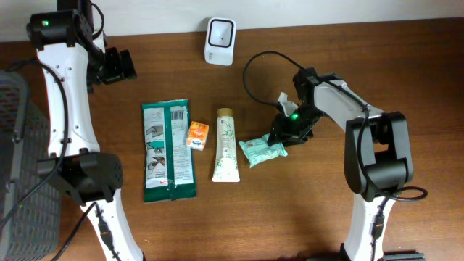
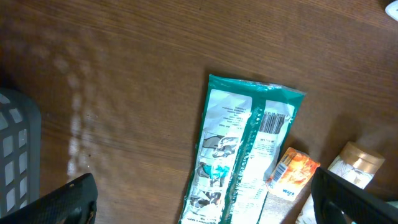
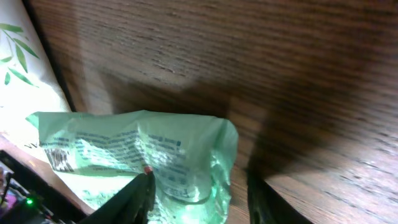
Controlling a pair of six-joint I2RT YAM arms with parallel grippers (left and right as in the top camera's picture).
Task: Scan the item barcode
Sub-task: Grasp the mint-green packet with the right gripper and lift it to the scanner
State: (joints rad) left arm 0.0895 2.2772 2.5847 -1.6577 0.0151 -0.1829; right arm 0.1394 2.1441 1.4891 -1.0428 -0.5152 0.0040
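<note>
Overhead: the white scanner [image 1: 220, 41] stands at the 12 o'clock edge of the desk [image 1: 290, 217]. Mid-desk lie a dark green pouch [image 1: 168, 148], a small orange box [image 1: 197, 135] touching its 3 o'clock side, and a cream tube [image 1: 226, 145]. The pale green packet [image 1: 261, 152] lies just beside the tube at its 3 o'clock. The right claw [image 1: 284, 136] is down at the packet's 2 o'clock end. The left claw [image 1: 118, 65] hangs toward 10 o'clock, well apart from the items, with a grey basket [image 1: 13, 145] at 9 o'clock.

Left wrist: its fingers [image 2: 74, 199] stand wide apart, holding nothing, above the pouch with its barcode face up.

Right wrist: its fingers [image 3: 140, 193] are apart, straddling the packet's end. One tip lies over the film, the other just beside its edge, so the packet is not clamped.
</note>
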